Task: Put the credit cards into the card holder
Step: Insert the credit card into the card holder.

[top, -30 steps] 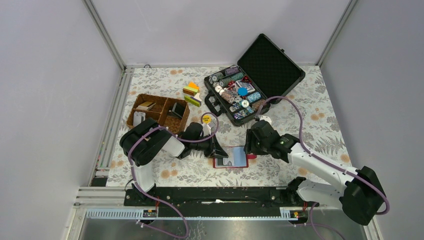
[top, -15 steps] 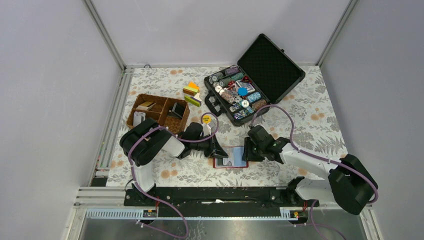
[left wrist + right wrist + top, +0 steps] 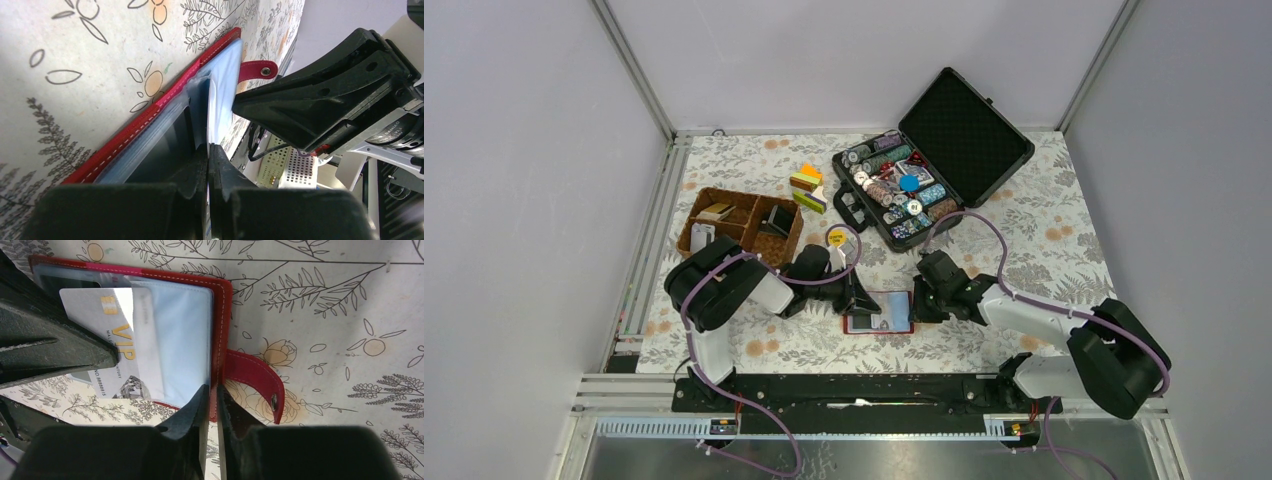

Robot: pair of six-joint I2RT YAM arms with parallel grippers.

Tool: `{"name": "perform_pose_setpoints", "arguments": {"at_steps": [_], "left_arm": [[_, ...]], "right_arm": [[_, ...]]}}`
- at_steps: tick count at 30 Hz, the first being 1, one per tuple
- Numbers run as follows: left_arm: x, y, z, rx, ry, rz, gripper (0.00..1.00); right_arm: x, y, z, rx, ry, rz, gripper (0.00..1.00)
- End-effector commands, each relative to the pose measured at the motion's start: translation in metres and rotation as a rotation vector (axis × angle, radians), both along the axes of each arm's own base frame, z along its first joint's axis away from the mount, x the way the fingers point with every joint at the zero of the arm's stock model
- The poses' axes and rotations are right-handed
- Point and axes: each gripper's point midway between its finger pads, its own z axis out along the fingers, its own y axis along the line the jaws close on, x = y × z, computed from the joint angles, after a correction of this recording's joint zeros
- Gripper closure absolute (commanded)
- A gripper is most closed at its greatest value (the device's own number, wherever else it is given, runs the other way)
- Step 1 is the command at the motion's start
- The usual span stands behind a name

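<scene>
The red card holder lies open on the flowered mat between my two grippers. My left gripper is shut on a whitish credit card marked VIP. The card stands partly inside the holder's clear light-blue pocket. In the left wrist view the card runs edge-on between the left gripper's shut jaws, beside the holder. My right gripper is shut on the holder's right red edge, next to its snap tab; in its wrist view the right gripper pinches that edge. A dark card sits in another pocket.
An open black hard case of poker chips stands at the back. A brown wicker basket sits at the left with small items. Coloured blocks and a yellow disc lie behind the left gripper.
My right gripper has moved left and down to the holder and now pinches its right edge. The holder has shifted slightly left. The left gripper has stayed put with the card.
</scene>
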Motion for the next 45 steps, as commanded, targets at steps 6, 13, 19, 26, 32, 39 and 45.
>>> {"name": "perform_pose_setpoints", "arguments": {"at_steps": [6, 13, 19, 26, 32, 39, 45], "left_arm": [[0.003, -0.005, 0.000, -0.012, -0.041, 0.006, 1.00], [0.012, 0.009, -0.006, 0.172, -0.104, 0.007, 0.49], [0.017, 0.029, -0.002, 0.344, -0.147, 0.002, 0.33], [0.004, 0.028, 0.001, 0.355, -0.120, -0.004, 0.35], [-0.005, 0.014, 0.002, 0.323, -0.097, -0.011, 0.40], [-0.008, -0.008, -0.005, 0.249, -0.069, 0.002, 0.44], [-0.001, -0.020, 0.003, 0.228, -0.100, 0.048, 0.45]], "right_arm": [[-0.008, -0.016, -0.020, -0.096, 0.061, -0.031, 0.87], [-0.005, -0.024, -0.022, -0.140, 0.052, -0.059, 0.90], [-0.004, -0.024, -0.022, -0.148, 0.052, -0.061, 0.91], [-0.002, -0.023, -0.022, -0.147, 0.053, -0.062, 0.91], [-0.002, -0.022, -0.021, -0.145, 0.053, -0.061, 0.91], [-0.003, -0.020, -0.021, -0.133, 0.057, -0.060, 0.90], [-0.002, -0.019, -0.018, -0.122, 0.047, -0.066, 0.88]]}}
